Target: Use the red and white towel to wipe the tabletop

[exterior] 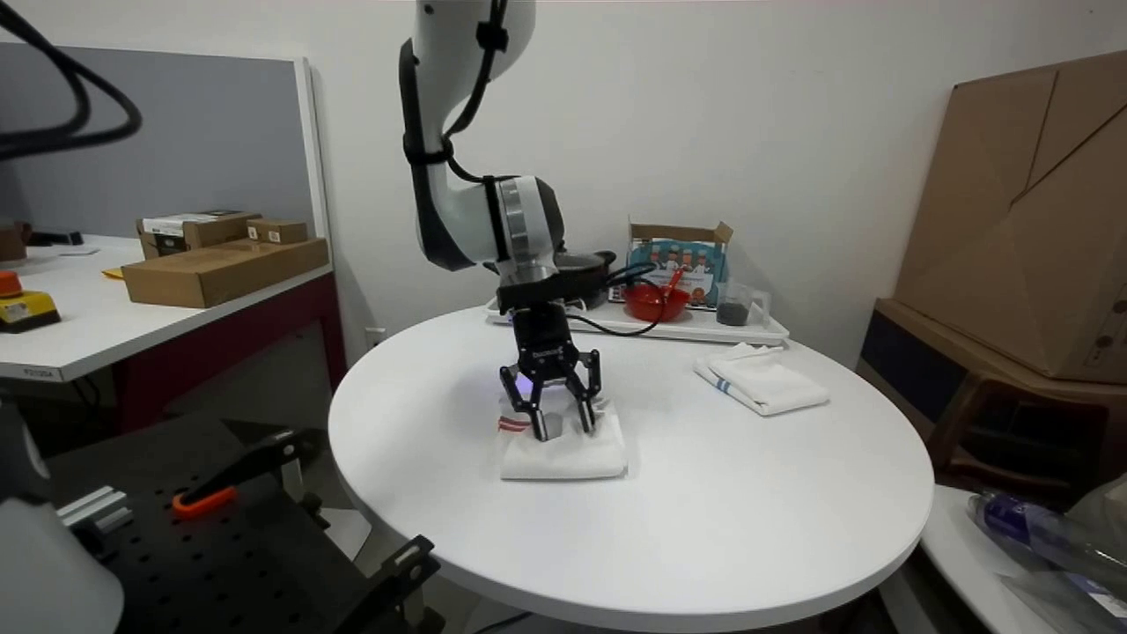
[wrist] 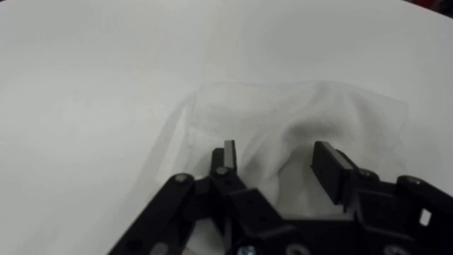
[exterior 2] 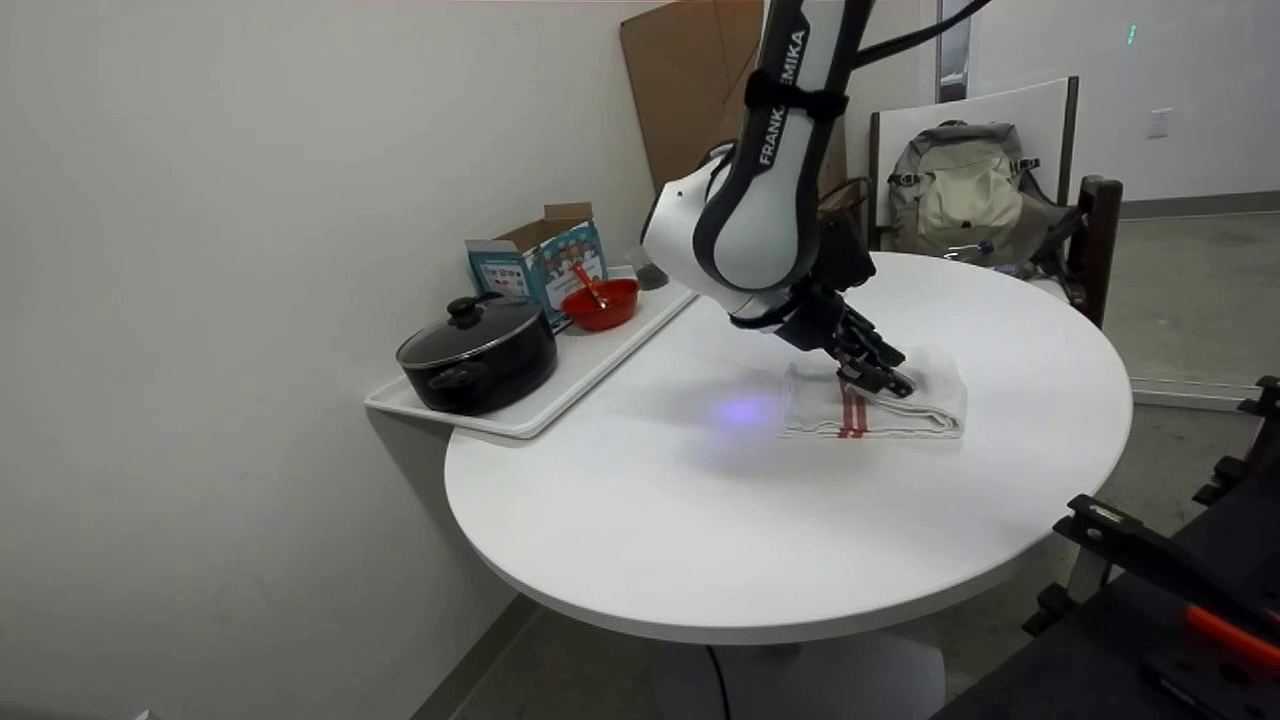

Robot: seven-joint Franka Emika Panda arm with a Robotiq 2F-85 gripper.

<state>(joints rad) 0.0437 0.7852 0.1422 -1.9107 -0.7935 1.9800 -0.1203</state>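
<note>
The red and white towel lies folded on the round white tabletop. Its red stripes show at its left side in that exterior view, and it also shows in an exterior view. My gripper points down over the towel, with its two fingers apart and the tips at or just above the cloth. In the wrist view the gripper is open, and the towel has raised folds between and beyond the fingers. Whether the fingertips touch the cloth I cannot tell.
A white towel with blue stripes lies on the table's right. A white tray by the wall holds a lidded black pot, a red bowl, a colourful box and a clear cup.
</note>
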